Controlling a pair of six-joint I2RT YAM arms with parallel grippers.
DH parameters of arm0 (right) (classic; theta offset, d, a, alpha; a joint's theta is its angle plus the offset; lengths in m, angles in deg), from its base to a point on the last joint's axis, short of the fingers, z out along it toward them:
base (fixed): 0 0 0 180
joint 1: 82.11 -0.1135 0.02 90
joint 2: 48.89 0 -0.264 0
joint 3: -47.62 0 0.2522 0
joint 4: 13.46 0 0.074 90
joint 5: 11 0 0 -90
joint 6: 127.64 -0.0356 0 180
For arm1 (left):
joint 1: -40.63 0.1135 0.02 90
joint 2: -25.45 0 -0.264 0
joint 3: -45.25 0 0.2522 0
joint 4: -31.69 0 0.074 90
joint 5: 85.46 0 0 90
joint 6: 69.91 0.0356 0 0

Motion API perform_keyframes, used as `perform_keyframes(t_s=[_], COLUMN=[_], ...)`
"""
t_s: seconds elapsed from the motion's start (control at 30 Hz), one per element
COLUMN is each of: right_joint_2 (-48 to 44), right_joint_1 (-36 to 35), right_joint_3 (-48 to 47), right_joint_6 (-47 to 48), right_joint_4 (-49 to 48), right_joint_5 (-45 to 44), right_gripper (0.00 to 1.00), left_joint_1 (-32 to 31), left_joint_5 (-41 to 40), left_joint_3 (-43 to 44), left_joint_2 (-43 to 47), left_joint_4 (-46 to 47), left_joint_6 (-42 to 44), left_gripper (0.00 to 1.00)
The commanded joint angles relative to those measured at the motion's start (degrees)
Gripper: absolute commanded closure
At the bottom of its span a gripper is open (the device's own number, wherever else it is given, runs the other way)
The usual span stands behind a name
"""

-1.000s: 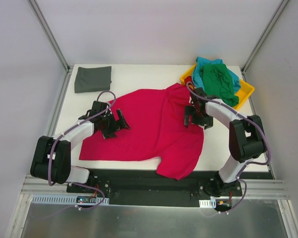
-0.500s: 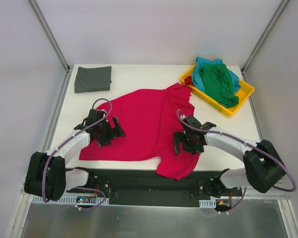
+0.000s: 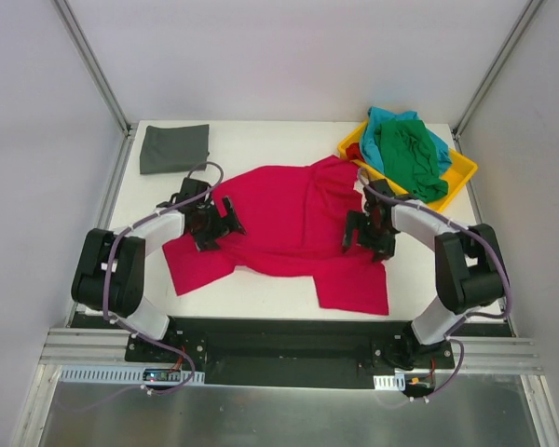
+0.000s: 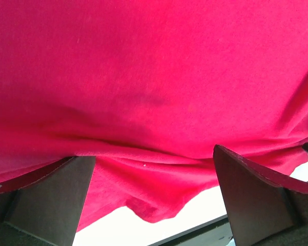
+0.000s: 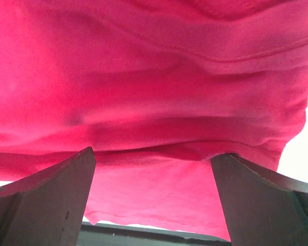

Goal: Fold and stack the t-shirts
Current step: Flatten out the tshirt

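The crimson red t-shirt (image 3: 289,219) lies spread and rumpled across the middle of the table. A fold of it runs between the two grippers, and loose flaps lie nearer at the left and right. My left gripper (image 3: 227,222) sits at its left side and my right gripper (image 3: 356,238) at its right side. In the left wrist view the red cloth (image 4: 154,77) fills the frame and my left gripper (image 4: 154,205) is wide open, with the fold at its fingertips. The right wrist view shows the same red cloth (image 5: 154,77) with my right gripper (image 5: 154,205) wide open. The dark grey t-shirt (image 3: 174,147) lies folded at the back left.
The yellow tray (image 3: 462,168) stands at the back right. It holds the green t-shirt (image 3: 410,154) on top of the teal t-shirt (image 3: 384,119). Metal frame posts rise at the table's back corners. The black base rail runs along the near edge.
Both grippers swung toward the near edge, then back toward the table's middle. The red shirt's part that hung over the near edge now lies on the table, folded.
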Motion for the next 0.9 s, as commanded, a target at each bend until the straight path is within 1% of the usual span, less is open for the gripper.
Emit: perform_keyframes(t_s=[0.0, 0.1, 0.17, 0.27, 0.33, 0.43, 0.53, 0.63, 0.73, 0.77, 0.87], right_joint_2=[6.2, 9.7, 10.8, 8.0, 3.2, -7.2, -18.9, -29.5, -36.0, -37.7, -42.6], right_joint_1=[5.7, 8.2, 9.2, 9.0, 8.8, 8.4, 8.7, 9.4, 10.4, 10.7, 11.4], right_joint_3=[-6.3, -10.3, -12.9, -13.6, -11.1, -4.9, 2.4, 9.4, 14.2, 15.4, 17.3], right_joint_6=[5.8, 7.2, 7.9, 9.0, 8.6, 6.7, 3.6, 0.8, -0.8, -1.1, -0.3], right_joint_4=[-0.6, -1.2, -1.1, -0.3, -1.1, -1.9, -4.0, -6.8, -6.8, -6.6, -6.3], right_joint_5=[-3.9, -4.9, -4.6, -3.0, -2.2, -4.6, -4.9, -4.0, -4.9, -6.7, -8.0], right_gripper=[0.04, 0.04, 0.04, 0.04, 0.04, 0.04, 0.04, 0.04, 0.04, 0.04, 0.04], left_joint_1=[0.1, 0.1, 0.1, 0.0, -0.1, -0.1, 0.0, 0.2, 0.3, 0.3, 0.8], left_joint_5=[-1.0, -1.6, 0.2, 1.9, 1.1, -1.7, -7.9, -16.1, -21.9, -23.6, -28.9], left_joint_3=[4.2, 8.6, 11.3, 11.6, 9.3, 3.9, -1.8, -7.0, -12.3, -13.4, -16.5], left_joint_2=[-4.9, -8.2, -9.6, -6.6, -1.8, 7.6, 16.4, 24.9, 32.2, 33.9, 37.5], left_joint_4=[2.0, 2.2, 2.2, 2.0, 2.0, 0.2, -6.6, -15.3, -19.2, -20.6, -23.4], left_joint_6=[1.5, 2.7, 4.0, 4.7, 4.7, 4.0, 1.4, -3.1, -7.4, -8.6, -12.6], left_gripper=[0.01, 0.01, 0.01, 0.01, 0.01, 0.01, 0.01, 0.01, 0.01, 0.01, 0.01])
